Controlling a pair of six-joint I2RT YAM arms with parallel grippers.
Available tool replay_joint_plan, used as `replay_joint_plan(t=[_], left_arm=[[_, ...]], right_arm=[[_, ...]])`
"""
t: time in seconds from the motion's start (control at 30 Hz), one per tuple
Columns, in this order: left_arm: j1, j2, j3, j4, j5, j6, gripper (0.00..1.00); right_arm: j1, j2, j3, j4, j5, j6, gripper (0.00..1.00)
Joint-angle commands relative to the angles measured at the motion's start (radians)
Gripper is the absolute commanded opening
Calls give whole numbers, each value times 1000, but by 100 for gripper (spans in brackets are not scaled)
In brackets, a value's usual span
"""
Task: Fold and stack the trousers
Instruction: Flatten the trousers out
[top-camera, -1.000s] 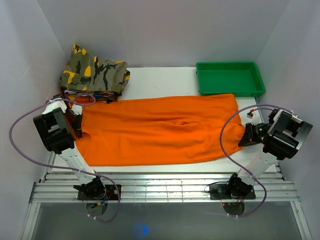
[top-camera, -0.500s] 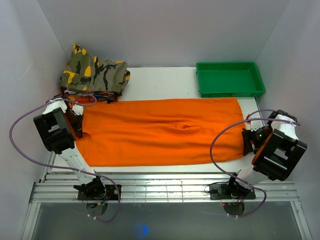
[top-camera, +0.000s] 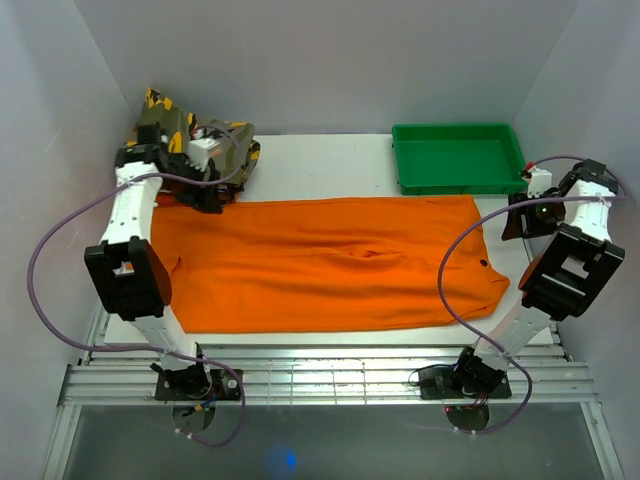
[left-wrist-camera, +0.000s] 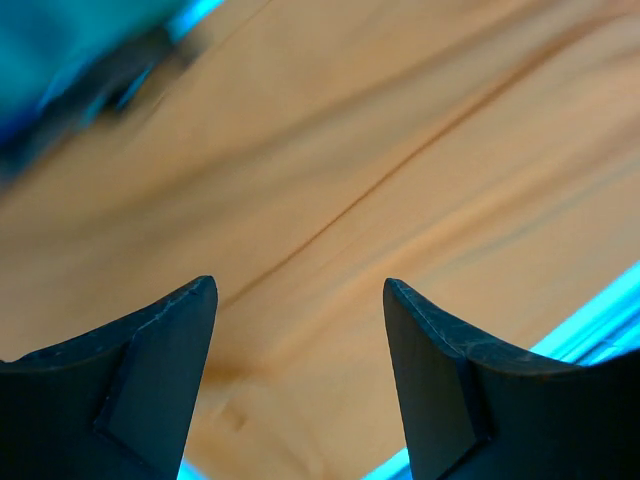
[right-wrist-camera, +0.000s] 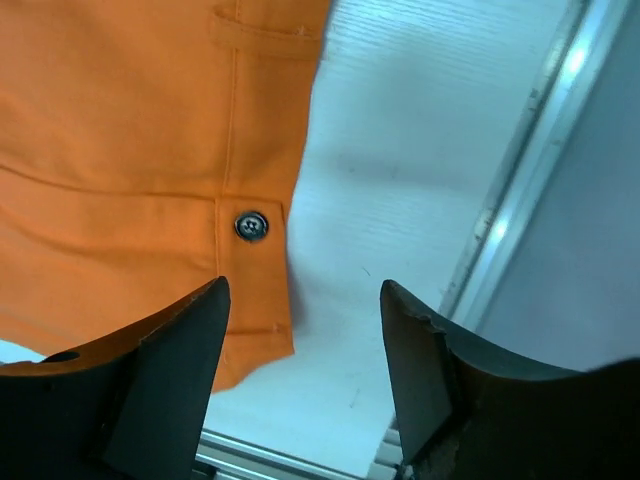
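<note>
- left gripper (left-wrist-camera: 300, 300): jaws spread, empty, over the far left corner of the bright-orange soft fabric trousers (top-camera: 320, 262).
- right gripper (right-wrist-camera: 303, 300): jaws spread, empty, above their dark-buttoned (right-wrist-camera: 251, 225) right edge.
- trousers: flat across the white table (top-camera: 320, 160).

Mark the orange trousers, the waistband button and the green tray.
orange trousers (top-camera: 330, 265): top external view, middle of the spread fabric.
button (right-wrist-camera: 251, 226): right wrist view, centre of the dark button.
green tray (top-camera: 455, 158): top external view, bare floor of the tray.
</note>
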Motion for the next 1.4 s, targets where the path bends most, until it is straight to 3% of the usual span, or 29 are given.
replay_joint_plan(t=[0.0, 0.17, 0.4, 0.43, 0.47, 0.53, 0.57, 0.67, 0.77, 0.87, 1.03, 1.13, 1.17, 1.23, 1.37], left_arm=[[-166, -39, 44, 26, 207, -72, 77], [-339, 32, 72, 69, 238, -169, 77], [-369, 72, 13, 158, 229, -267, 76], [-369, 73, 9, 163, 220, -284, 76], [-369, 73, 0, 169, 212, -294, 75], [-366, 67, -16, 187, 185, -315, 75], [-363, 63, -23, 192, 177, -321, 74], [-338, 44, -59, 213, 168, -349, 74], [-304, 23, -97, 243, 155, -370, 73], [-272, 4, -135, 270, 145, -387, 72], [-223, -8, -154, 281, 135, -419, 71], [-173, -11, -154, 279, 148, -436, 71], [-163, -11, -151, 270, 160, -436, 72], [-142, -16, -148, 261, 169, -426, 72], [-122, -23, -183, 260, 195, -406, 72]], right_arm=[[43, 97, 17, -24, -44, 104, 67], [30, 18, -150, -16, 35, 48, 84], [-39, -76, -439, 22, 36, -51, 82], [-40, -72, -471, 24, 2, -49, 78], [-40, -59, -477, 21, -26, -48, 63], [-40, -55, -456, -8, -107, -36, 43], [-40, -58, -436, -24, -135, -31, 25], [-17, -116, -326, -65, -220, 0, 8], [83, -156, -235, -107, -276, 35, 8], [290, -200, -224, -73, -253, 115, 8], [756, -136, -298, 91, -118, 259, 8], [943, -18, -266, 125, -87, 302, 34], [967, 14, -252, 99, -98, 304, 66], [978, 1, -238, 91, -106, 305, 97], [920, -175, -265, 103, -75, 278, 98]])
